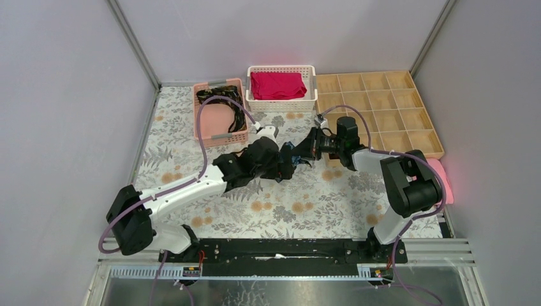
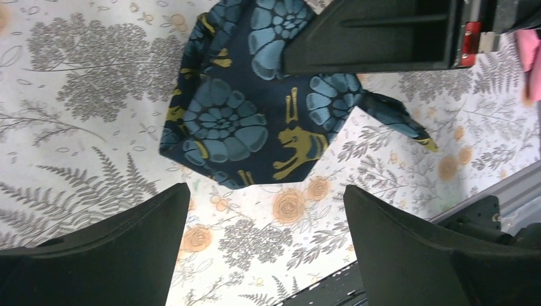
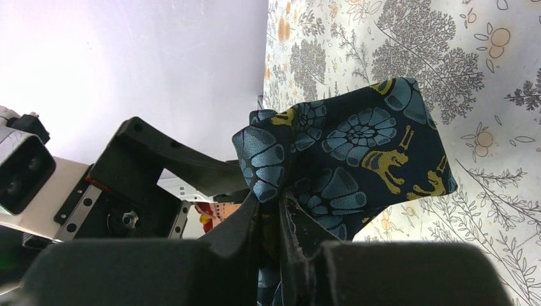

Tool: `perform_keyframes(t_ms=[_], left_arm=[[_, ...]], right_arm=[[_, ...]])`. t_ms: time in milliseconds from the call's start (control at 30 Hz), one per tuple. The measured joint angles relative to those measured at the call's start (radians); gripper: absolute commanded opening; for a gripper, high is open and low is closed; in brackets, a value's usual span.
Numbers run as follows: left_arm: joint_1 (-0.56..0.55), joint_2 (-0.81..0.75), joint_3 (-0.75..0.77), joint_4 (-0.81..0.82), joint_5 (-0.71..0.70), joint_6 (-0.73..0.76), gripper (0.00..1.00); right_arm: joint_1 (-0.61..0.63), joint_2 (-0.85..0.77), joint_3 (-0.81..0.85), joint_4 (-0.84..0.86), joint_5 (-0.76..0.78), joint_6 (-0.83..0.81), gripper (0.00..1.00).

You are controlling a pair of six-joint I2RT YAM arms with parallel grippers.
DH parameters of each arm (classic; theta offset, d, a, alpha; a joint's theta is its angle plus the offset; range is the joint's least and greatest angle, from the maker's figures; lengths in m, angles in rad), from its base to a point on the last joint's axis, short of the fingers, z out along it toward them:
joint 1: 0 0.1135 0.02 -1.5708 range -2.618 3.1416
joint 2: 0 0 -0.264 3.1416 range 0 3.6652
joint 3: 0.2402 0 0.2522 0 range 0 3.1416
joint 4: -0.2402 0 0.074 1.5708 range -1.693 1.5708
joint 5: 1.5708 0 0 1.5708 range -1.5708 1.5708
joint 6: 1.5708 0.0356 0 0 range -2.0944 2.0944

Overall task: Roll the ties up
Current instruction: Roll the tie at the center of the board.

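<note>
Right gripper [image 3: 281, 207] pinches the blue-floral tie [image 3: 357, 146], seemingly mid-roll, while left gripper [image 2: 266, 197] gapes empty at its eight o'clock and should next draw back.

Along the far edge of the bench [image 1: 191, 210] you have three holders. A basket [image 1: 220, 135] sits left of the middle with ties [image 1: 223, 102] lying in it. Just to its right, a second basket [image 1: 281, 105] holds a folded cloth [image 1: 277, 85]. A divided tray [image 1: 383, 115] fills the far right corner. A towel [image 1: 443, 178] lies at the right edge, in front of the tray. Near the bench's middle, one tie [image 1: 290, 159] is pinched in the right tool [image 3: 279, 213], with the left tool [image 2: 268, 217] close on the tie's left.
</note>
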Motion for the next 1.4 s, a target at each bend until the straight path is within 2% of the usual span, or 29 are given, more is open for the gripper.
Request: perform_keyframes(t_ms=[167, 367, 600, 800, 1200, 1333, 1400], left_arm=[[-0.011, -0.002, -0.063, 0.107, -0.018, -0.051, 0.99], [-0.011, -0.018, -0.168, 0.196, -0.079, -0.11, 0.99], [-0.011, -0.047, -0.193, 0.256, -0.151, -0.12, 0.99], [-0.011, -0.124, -0.198, 0.278, -0.148, -0.112, 0.99], [-0.011, -0.501, -0.219, 0.167, -0.135, -0.108, 0.99], [-0.011, -0.551, -0.219, 0.12, -0.161, -0.098, 0.99], [-0.011, -0.554, -0.22, 0.109, -0.171, -0.092, 0.99]], right_arm=[[0.005, -0.002, 0.001, 0.031, 0.0, 0.03, 0.12], [0.011, 0.008, -0.017, 0.216, -0.02, 0.154, 0.12], [0.035, 0.081, -0.037, 0.44, -0.045, 0.333, 0.12], [0.044, 0.098, -0.037, 0.504, -0.045, 0.388, 0.1], [0.048, 0.089, -0.018, 0.37, 0.001, 0.399, 0.11], [0.049, 0.019, -0.005, 0.129, 0.037, 0.289, 0.11], [0.054, -0.051, 0.068, -0.172, 0.1, 0.125, 0.11]])
